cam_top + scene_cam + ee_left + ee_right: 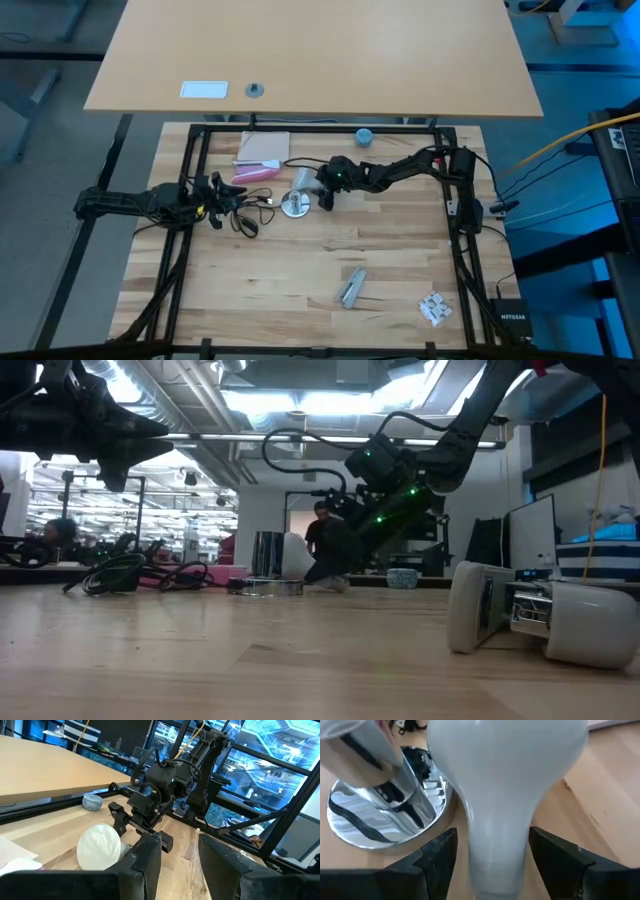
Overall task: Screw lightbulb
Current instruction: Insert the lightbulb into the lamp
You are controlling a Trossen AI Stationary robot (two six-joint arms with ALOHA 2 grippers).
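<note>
1. Frosted white glass is filling the right wrist view: the lightbulb [505, 780] is lying between the right gripper's [492, 857] fingers, which are standing wide on either side of its pale neck; whether they are pressing on it cannot be told.
2. Beside the bulb, the shiny metal base [295, 205] is sitting on the wooden counter [320, 270], with the bulb's neck not yet threaded into anything visible.
3. Over at the counter's left edge, the left gripper [212, 190] is waiting with fingers partly open, next to a tangle of black cable [245, 215].
4. Judging by this, the screwing is barely starting: seating and turning are remaining.
</note>
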